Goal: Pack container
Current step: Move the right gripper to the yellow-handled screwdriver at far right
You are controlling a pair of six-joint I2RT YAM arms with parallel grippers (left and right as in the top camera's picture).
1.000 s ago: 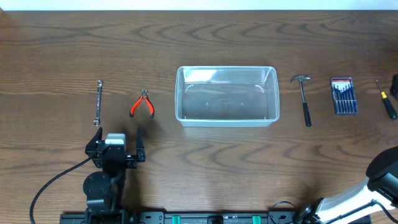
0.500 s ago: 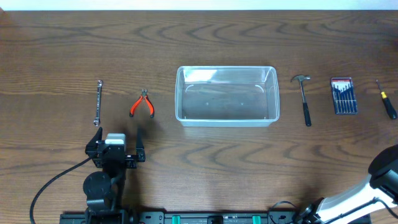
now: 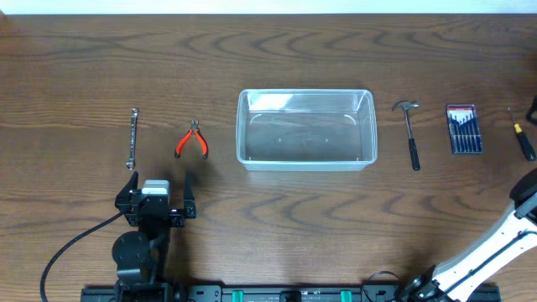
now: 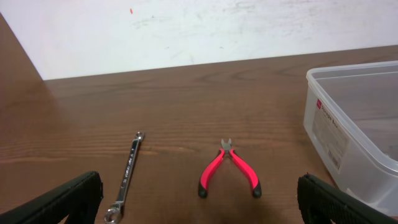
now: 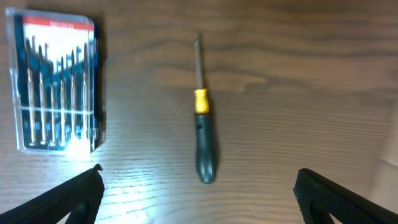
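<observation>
Overhead: single row across mid-frame on table (image 3: 268,50), nothing touching.
Centre: container (image 3: 305,129).
Left of it: pliers (image 3: 192,141), then wrench (image 3: 132,138) further left, apart from each other and from container.
Right of it: hammer (image 3: 410,134) near container's right wall, then cased screwdriver set (image 3: 463,128), then screwdriver (image 3: 522,138) at right edge of frame.
All tools lying lengthwise top-to-bottom.
Left gripper (image 3: 159,186) lower left, below gap between wrench and pliers.
Left wrist view: wrench lower left, pliers centre, container cut off at right edge.
Right wrist view: cased screwdriver set upper left, screwdriver centre, apart, tip toward top of frame.
</observation>
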